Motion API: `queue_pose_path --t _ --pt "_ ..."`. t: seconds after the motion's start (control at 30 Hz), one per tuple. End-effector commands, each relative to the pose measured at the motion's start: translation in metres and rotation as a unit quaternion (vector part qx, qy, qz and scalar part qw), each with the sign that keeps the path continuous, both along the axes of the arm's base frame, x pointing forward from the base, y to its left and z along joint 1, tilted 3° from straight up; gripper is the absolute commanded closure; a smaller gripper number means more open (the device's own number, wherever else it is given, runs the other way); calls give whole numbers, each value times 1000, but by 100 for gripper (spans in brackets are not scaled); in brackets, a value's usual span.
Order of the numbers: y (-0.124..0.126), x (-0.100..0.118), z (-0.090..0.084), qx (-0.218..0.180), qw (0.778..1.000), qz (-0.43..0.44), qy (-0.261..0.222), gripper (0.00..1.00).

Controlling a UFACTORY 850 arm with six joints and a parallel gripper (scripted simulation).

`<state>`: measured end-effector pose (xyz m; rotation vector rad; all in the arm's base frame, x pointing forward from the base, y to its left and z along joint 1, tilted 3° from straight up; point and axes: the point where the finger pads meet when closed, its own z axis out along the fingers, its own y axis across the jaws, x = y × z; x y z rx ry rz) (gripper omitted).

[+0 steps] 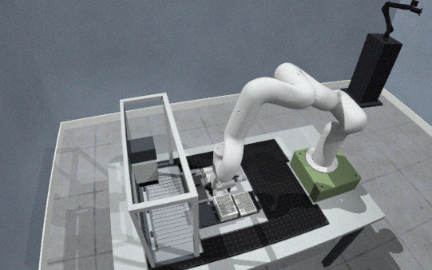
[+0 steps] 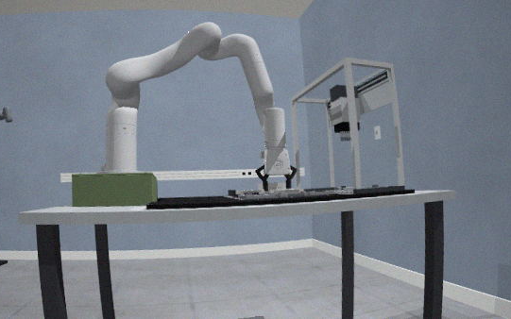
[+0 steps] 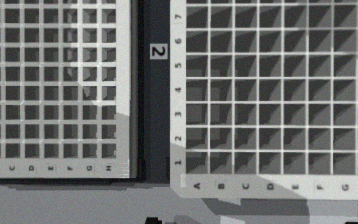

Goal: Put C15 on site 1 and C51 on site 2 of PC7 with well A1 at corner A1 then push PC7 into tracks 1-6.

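Item, two gridded plates: in the wrist view we see a plate [image 3: 280, 95] with larger wells on the right, its edge lettered A–H and numbered 1–7 upward, cut off at the top and right. A finer-looking plate [image 3: 55, 85] lies left, cut off at top and left. Between them runs a dark strip with a label "2" [image 3: 159, 51]. We cannot tell which plate code is which.

Item, gripper [image 2: 276, 181]: fingers spread wide, grasping nothing, low over the plates; hidden behind the arm [image 1: 231, 152] in the top view.

Item, two plates [image 1: 233, 204] side by side near the white-framed instrument [image 1: 164, 200].

Item, green base [image 1: 331, 184].
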<state>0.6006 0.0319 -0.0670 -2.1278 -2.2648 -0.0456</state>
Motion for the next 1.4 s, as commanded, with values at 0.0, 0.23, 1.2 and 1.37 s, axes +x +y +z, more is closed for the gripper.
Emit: queue_pose_path --t 0.0,0.23,1.2,1.37 --pt "0 1 -2 0 1000 0 -1 0" --pt "0 1 -6 0 1000 0 -1 0" --pt "2 1 -14 0 1000 0 -1 0" --pt "5 1 -14 0 1000 0 -1 0"
